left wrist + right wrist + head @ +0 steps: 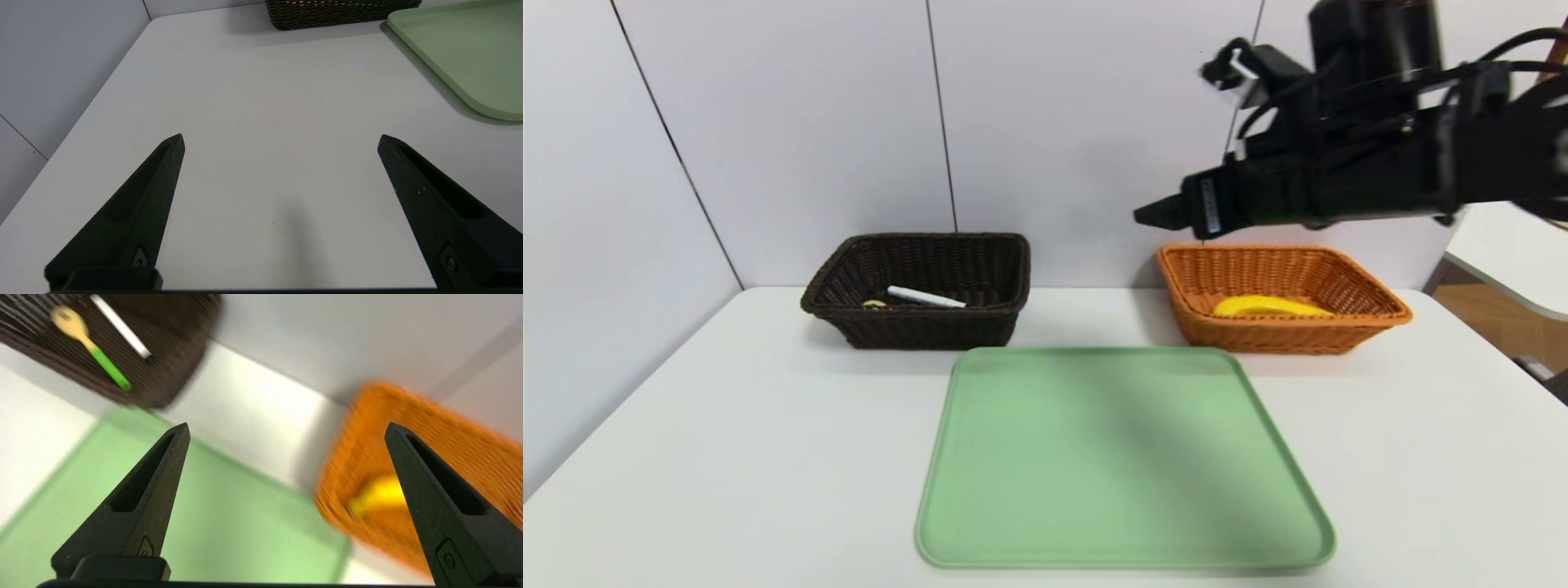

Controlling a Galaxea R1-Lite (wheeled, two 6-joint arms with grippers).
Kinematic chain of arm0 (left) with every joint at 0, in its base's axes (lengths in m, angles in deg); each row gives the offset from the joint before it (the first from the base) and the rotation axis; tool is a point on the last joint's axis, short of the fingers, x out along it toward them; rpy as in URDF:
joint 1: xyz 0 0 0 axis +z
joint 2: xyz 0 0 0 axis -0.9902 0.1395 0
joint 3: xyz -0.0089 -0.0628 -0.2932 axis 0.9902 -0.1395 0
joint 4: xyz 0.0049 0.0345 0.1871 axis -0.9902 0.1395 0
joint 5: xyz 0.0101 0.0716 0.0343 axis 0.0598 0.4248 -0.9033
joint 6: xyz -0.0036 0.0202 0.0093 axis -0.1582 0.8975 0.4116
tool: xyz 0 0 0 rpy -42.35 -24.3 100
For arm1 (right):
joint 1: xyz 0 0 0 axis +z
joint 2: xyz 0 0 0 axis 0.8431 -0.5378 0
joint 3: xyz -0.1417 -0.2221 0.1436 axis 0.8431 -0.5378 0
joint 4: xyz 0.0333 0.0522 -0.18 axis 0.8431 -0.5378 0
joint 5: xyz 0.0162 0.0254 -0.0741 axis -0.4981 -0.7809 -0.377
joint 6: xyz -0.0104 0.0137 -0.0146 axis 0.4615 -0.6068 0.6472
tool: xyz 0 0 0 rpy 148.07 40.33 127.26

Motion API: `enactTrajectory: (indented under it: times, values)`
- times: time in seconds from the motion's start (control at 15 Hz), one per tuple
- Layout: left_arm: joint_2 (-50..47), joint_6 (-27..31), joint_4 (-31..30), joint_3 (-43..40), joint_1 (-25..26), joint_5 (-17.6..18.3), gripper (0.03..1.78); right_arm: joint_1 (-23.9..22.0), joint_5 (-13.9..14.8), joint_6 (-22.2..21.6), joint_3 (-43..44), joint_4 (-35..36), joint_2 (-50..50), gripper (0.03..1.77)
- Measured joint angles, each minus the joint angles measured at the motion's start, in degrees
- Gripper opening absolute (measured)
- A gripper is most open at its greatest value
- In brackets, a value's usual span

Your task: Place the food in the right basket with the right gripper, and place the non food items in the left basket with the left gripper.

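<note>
The tray sits on the table, at the front. Behind it, the left basket holds the marker and the spoon, and the right basket holds the banana. The right gripper hangs above the right basket.

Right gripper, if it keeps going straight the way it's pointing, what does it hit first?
Probably the green tray or the bare table behind it; the open right gripper aims between the two baskets, though depth is unclear.
</note>
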Motion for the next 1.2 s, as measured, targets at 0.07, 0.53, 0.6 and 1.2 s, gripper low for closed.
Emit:
enactTrajectory:
  times: [0.07, 0.53, 0.6, 1.2]
  values:
    - [0.0, 0.0, 0.0, 0.0, 0.0, 0.0, 1.69, -2.8, -0.2, -0.2, -2.9, -2.8, 4.0, 1.65]
    - [0.0, 0.0, 0.0, 0.0, 0.0, 0.0, 1.69, -23.4, -12.2, 0.9, -23.9, -10.4, 31.7, 1.69]
    - [0.0, 0.0, 0.0, 0.0, 0.0, 0.0, 1.69, -25.2, -13.9, 1.0, -27.2, -10.6, 35.6, 1.69]
    - [0.0, 0.0, 0.0, 0.0, 0.0, 0.0, 1.69, -29.8, -3.6, 0.8, -55.6, -6.8, 67.1, 1.69]
